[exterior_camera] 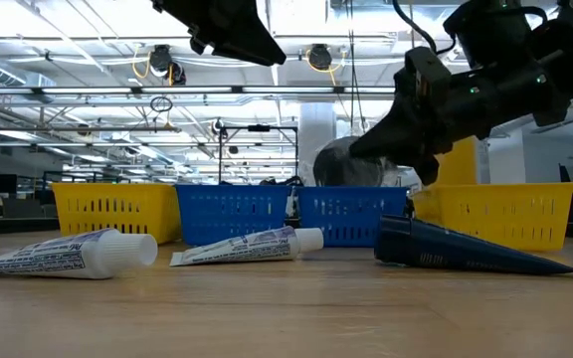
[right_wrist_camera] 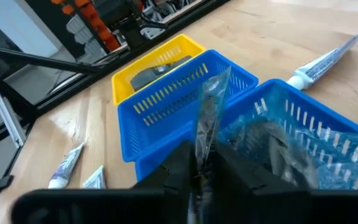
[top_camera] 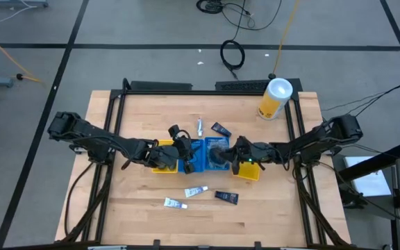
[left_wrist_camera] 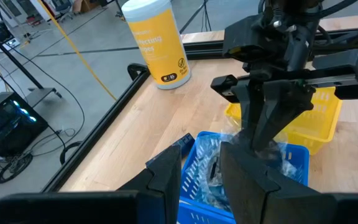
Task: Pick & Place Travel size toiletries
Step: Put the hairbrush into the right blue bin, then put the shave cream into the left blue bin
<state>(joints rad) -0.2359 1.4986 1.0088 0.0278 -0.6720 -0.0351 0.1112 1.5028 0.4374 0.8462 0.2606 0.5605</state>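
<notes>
Right pincer (right_wrist_camera: 199, 163) clamped on clear-wrapped bundle (right_wrist_camera: 209, 118) over blue bin (right_wrist_camera: 303, 124); left pincer (left_wrist_camera: 201, 171) open alongside.

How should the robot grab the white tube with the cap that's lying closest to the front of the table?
Probably across the round middle of the white tube, coming straight down from above. It lies flat on the table, with bare wood on both long sides for the fingers. Its cap end looks firm, while the crimped tail is thin and flat, so the body near the cap seems the surest hold.
</notes>
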